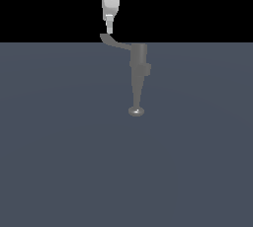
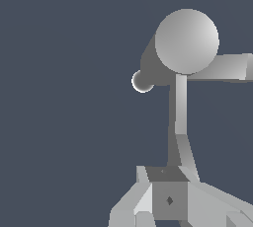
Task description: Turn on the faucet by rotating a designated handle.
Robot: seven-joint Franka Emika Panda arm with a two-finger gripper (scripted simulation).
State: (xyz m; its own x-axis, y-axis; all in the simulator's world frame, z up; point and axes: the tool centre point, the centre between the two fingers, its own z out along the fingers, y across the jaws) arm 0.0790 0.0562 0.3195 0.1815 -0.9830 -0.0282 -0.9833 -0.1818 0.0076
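We see the gripper (image 1: 109, 28) pointing straight down | tip at the handle (image 1: 112, 42) paddle, seemingly touching | fingers pressed together | faucet (image 1: 138, 75) stands mid-tabletop (image 1: 59, 147), handle toward exterior view's left

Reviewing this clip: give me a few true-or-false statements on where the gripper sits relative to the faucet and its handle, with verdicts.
1. The gripper sits at the handle's paddle end. True.
2. The handle sticks out toward the exterior view's right. False: it extends to that view's left from the top of the faucet.
3. The gripper's fingers clamp the faucet's rounded tip. False: the tip is well clear of the gripper.
4. The spout narrows toward its shiny tip. True.
5. A second arm is in view. False: only one arm shows.
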